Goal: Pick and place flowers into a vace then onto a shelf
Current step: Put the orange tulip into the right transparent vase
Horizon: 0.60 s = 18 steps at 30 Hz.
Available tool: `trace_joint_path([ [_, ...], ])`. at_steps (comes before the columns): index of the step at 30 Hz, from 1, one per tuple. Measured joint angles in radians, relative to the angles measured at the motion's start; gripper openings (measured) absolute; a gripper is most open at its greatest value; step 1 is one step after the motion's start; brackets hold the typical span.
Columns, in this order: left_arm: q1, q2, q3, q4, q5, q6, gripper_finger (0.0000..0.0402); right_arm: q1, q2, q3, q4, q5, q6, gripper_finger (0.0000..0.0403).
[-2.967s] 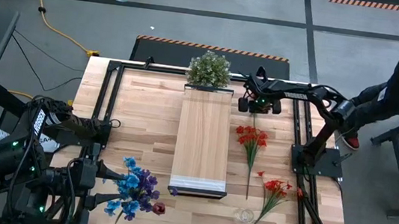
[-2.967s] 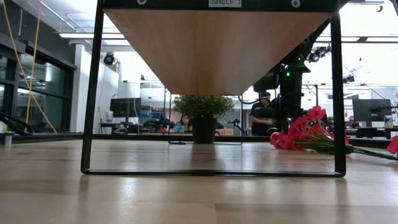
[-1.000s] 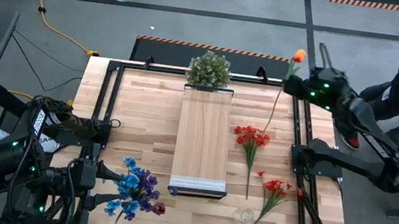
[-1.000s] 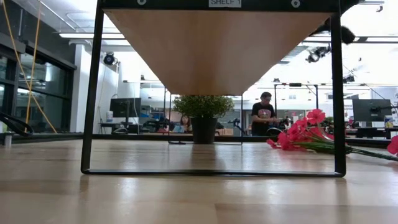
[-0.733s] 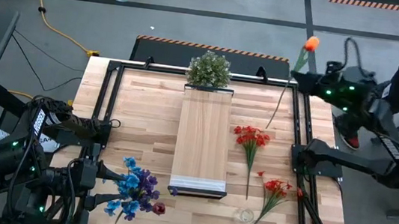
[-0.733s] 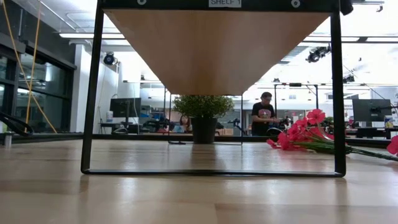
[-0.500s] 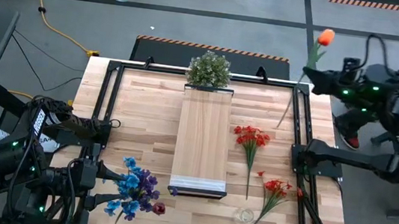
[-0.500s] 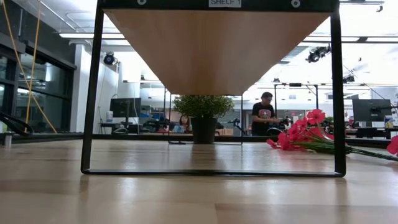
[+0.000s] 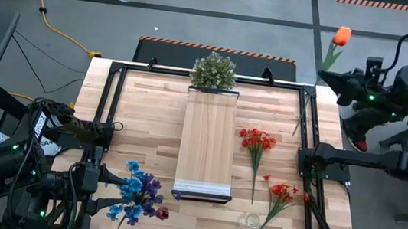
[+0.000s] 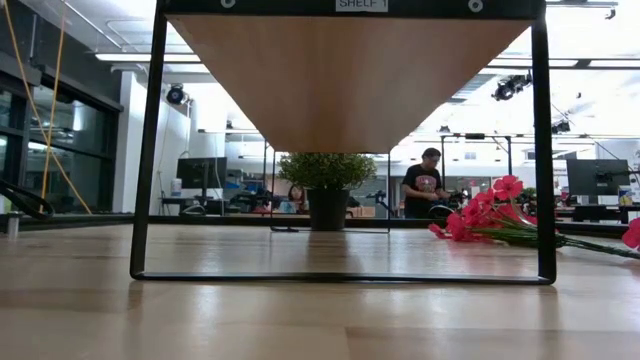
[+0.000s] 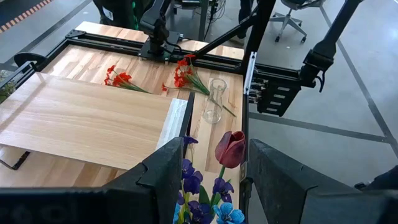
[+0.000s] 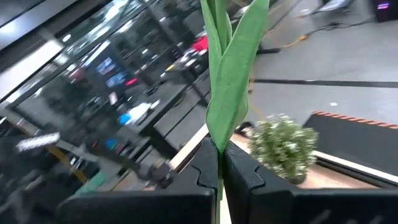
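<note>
Orange-bloomed flower point(image 9: 339, 37) shows only from above; right tool point(image 12: 220, 171), clamped on its stem, sees just leaves.

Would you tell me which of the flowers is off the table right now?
The orange tulip: the right pincer is shut on its stem, holding it raised beyond the table's far right corner. The blue bunch is off the table too, up at the left pincer; the red bunches lie on the tabletop.

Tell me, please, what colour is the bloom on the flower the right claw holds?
Orange bloom, clearest in the high view.
</note>
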Motion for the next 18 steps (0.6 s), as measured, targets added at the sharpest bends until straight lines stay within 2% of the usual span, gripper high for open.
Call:
trace_joint_path([
  [10, 0.0, 0.0, 0.0, 0.0, -0.004, 0.0, 0.0216, 0.109, 0.022, -0.001, 0.102, -0.192, -0.114, 0.0],
  [18, 0.0, 0.0, 0.0, 0.0, -0.051, 0.0, 0.0216, 0.236, 0.027, -0.01, 0.178, -0.25, -0.205, 0.0],
])
